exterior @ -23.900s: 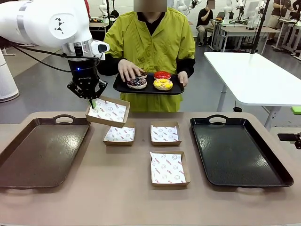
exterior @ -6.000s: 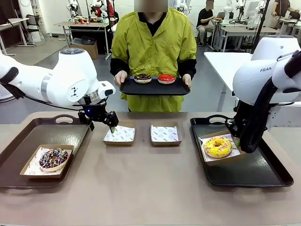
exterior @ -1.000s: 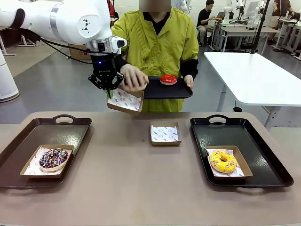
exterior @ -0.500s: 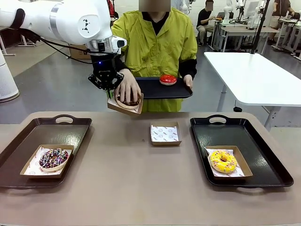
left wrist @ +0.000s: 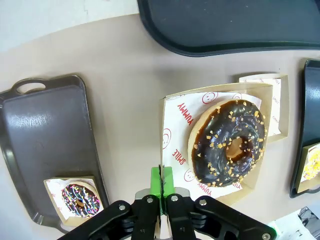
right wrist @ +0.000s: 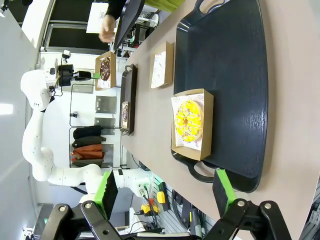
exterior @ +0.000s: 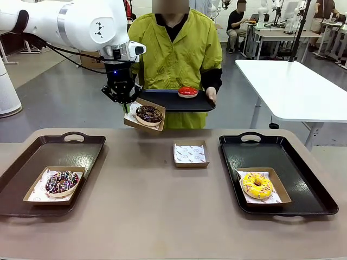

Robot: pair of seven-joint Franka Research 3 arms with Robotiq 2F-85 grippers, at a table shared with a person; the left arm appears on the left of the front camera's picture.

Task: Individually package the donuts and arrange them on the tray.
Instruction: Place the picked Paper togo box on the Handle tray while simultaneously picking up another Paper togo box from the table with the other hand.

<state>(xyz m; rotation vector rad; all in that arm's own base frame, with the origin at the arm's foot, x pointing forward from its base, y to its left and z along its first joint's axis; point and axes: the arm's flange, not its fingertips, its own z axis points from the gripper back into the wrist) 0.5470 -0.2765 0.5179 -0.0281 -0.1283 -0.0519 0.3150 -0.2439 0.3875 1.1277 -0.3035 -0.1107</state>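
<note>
Now the left gripper (exterior: 125, 104) is pinching one wall of a box (exterior: 142, 125), its green pads clamped on the cardboard close to a corner. The dark donut (exterior: 149, 114) is sitting inside on the printed paper. Box and donut are hanging in the air over the table's (exterior: 162, 216) far edge, left of the middle, just below the person's tray (exterior: 162, 101), where the red donut (exterior: 187, 91) is waiting.

The step in hand appears to be carrying this box down to the left tray (exterior: 32, 157). The sprinkled donut (exterior: 62, 181) is already lying boxed by that tray's near edge, so the bare far half looks like the better spot.

Since the grip is taking only one wall, the donut's weight is pulling on the free side and the box is sagging a little there. Moving slowly and keeping the wrist level should stop the donut sliding. The fingers should be letting go only once the base is resting flat, well apart from the other box.

The right gripper (right wrist: 166, 190) is hovering with its fingers spread, holding nothing, by the right tray (exterior: 255, 154), where the yellow donut (exterior: 256, 184) is sitting boxed near the near edge. An empty box (exterior: 190, 154) is lying mid-table, toward the far edge.
</note>
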